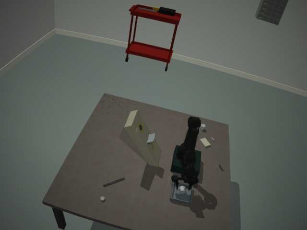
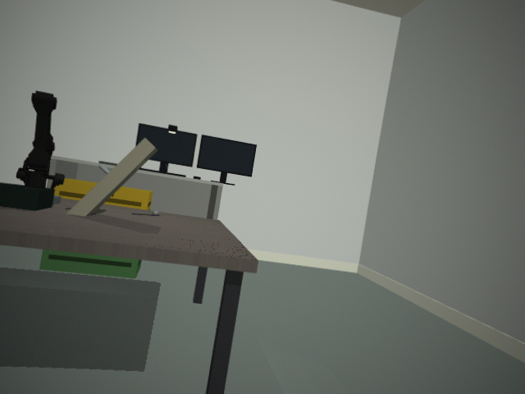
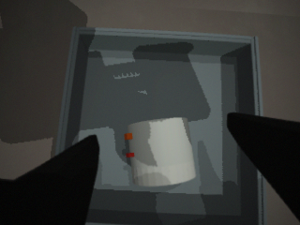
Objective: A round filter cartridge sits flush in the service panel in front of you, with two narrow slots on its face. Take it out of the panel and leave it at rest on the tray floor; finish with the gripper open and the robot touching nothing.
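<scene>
The white filter cartridge (image 1: 182, 189) (image 3: 161, 152) is inside the walls of the grey-blue tray (image 1: 180, 200) (image 3: 164, 33). In the wrist view its curved side shows, with an orange and a red mark at its left; its slotted face is hidden. I cannot tell whether it lies fully still on the floor. My gripper (image 1: 183, 189) (image 3: 163, 130) is open above the tray, with a gap between each finger and the cartridge. The tilted cream service panel (image 1: 140, 145) (image 2: 114, 178) has a dark round opening in its upper yellow ring (image 1: 140, 127).
A pale flap (image 1: 150, 138) stands out from the panel, near a lower yellow ring (image 1: 152, 146). The dark green base block (image 1: 176, 164) (image 2: 25, 197) is beside the tray. A dark bar (image 1: 113, 182) and a small white cap (image 1: 102, 198) lie on the table's left part.
</scene>
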`<action>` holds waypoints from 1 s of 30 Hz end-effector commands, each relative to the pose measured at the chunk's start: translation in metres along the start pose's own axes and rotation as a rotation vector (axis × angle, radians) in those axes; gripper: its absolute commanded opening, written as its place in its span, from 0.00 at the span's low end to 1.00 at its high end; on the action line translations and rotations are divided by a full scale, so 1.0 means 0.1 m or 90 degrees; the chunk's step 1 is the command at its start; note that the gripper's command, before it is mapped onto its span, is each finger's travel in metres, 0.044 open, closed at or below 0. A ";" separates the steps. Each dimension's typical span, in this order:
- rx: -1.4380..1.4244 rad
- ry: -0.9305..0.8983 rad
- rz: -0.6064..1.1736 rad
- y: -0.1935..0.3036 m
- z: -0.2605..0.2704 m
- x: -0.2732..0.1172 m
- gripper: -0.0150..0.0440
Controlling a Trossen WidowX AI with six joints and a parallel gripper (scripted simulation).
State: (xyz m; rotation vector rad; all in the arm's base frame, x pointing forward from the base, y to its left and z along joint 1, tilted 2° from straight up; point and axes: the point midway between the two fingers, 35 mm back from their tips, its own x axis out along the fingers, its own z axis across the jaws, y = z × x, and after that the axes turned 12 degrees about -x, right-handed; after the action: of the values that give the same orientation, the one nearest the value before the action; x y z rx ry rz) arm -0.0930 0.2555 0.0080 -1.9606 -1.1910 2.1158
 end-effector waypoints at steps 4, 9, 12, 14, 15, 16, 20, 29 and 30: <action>0.000 0.000 -0.001 -0.21 -0.04 -0.28 1.00; 0.000 0.000 0.000 -0.35 -0.07 -0.61 1.00; 0.002 0.004 -0.006 -0.33 -0.07 -0.51 1.00; 0.002 0.004 -0.006 -0.33 -0.07 -0.51 1.00; 0.002 0.004 -0.006 -0.33 -0.07 -0.51 1.00; 0.002 0.004 -0.006 -0.33 -0.07 -0.51 1.00; 0.002 0.004 -0.006 -0.33 -0.07 -0.51 1.00; 0.002 0.004 -0.006 -0.33 -0.07 -0.51 1.00; 0.002 0.004 -0.006 -0.33 -0.07 -0.51 1.00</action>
State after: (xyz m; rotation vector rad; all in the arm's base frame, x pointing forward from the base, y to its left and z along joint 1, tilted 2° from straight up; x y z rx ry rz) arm -0.0916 0.2581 0.0709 -1.9515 -1.1953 2.1015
